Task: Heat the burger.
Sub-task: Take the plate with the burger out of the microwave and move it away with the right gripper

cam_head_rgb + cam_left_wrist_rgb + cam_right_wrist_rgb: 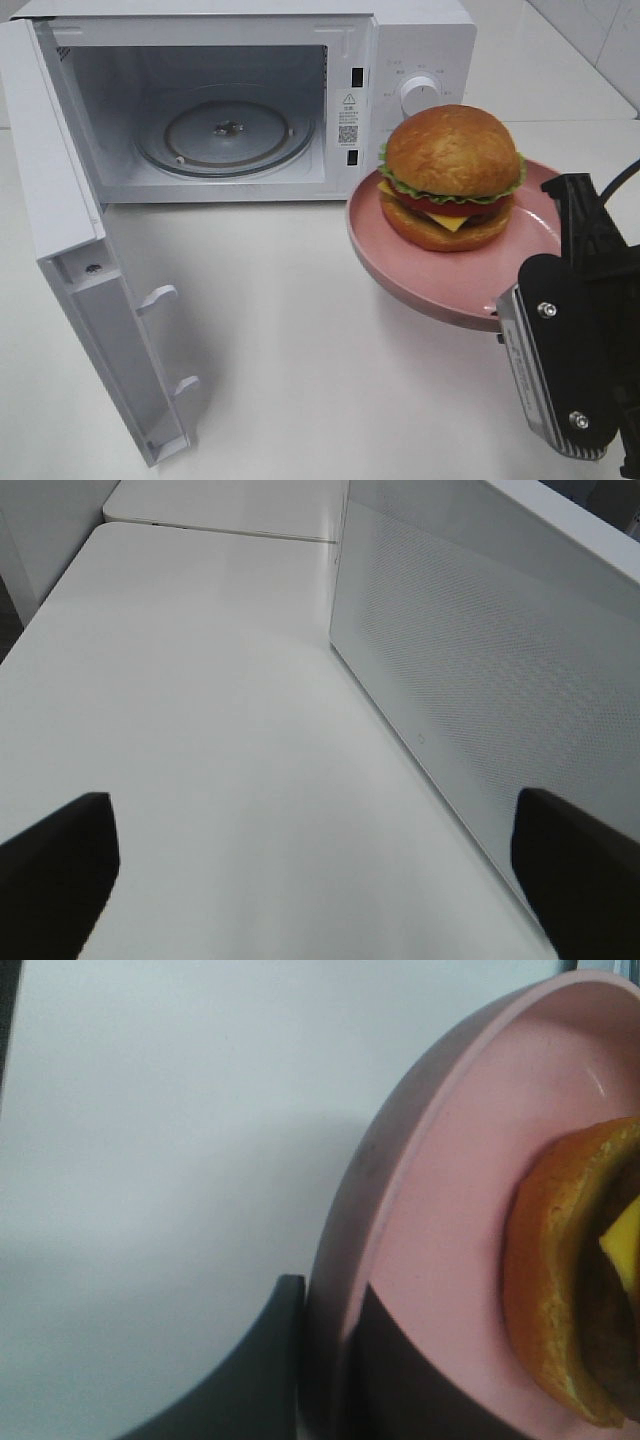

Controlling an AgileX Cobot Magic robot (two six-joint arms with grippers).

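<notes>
Right tool (520, 315), closest to where I stand and black against the white bench (300, 350), is clenched on the near rim of the pink plate (440, 290); the right wrist view shows one finger under the rim and one over it, pinching the edge. Out from that grip the plate hangs tilted in the air, clear of the bench, with the burger (452, 178) sitting on it toward the far side, bun up, lettuce and cheese showing. Beyond the burger and off to the left lies the microwave (250, 100), its door (90, 270) swung fully out toward me, the glass turntable (225, 132) bare inside. So the whole move turns on one line: from the tool, the cavity lies ahead and to the left, and the plate is just in front of the control panel rather than the opening. I'd judge it must slide sideways left, then go in level, minding the right door frame and the tilt so the burger doesn't slip. Left tool (320, 870) stands released, its fingers wide, over bare bench outside the open door, well away from the plate, so the right arm is plainly the one to finish this.
</notes>
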